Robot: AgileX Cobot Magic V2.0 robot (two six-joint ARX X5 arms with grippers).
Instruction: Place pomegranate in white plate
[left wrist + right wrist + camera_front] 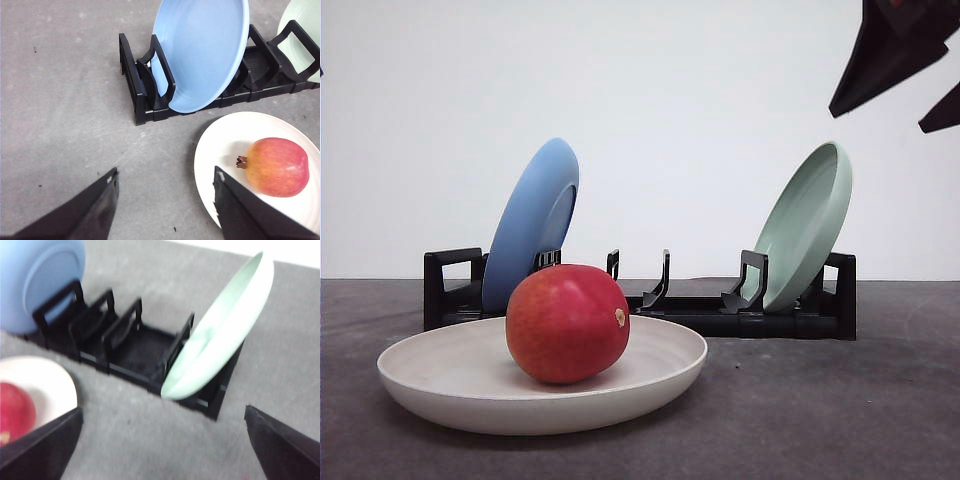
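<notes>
— Status?
— I find the pomegranate (568, 322) resting in the white plate (440, 375). Left end effector (165, 207) spread wide, empty, just beside it; right end effector (165, 450) likewise wide, farther off.

Three plates (542, 385), one pomegranate (567, 322), one rack (650, 300).

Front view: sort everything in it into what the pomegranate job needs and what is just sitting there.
Needed for the job:
pomegranate, lying in the plate
white plate, flat on the table
right gripper, open and raised

Just sitting there:
blue plate, on edge in the rack
pale green plate, on edge in the rack
black dish rack
</notes>
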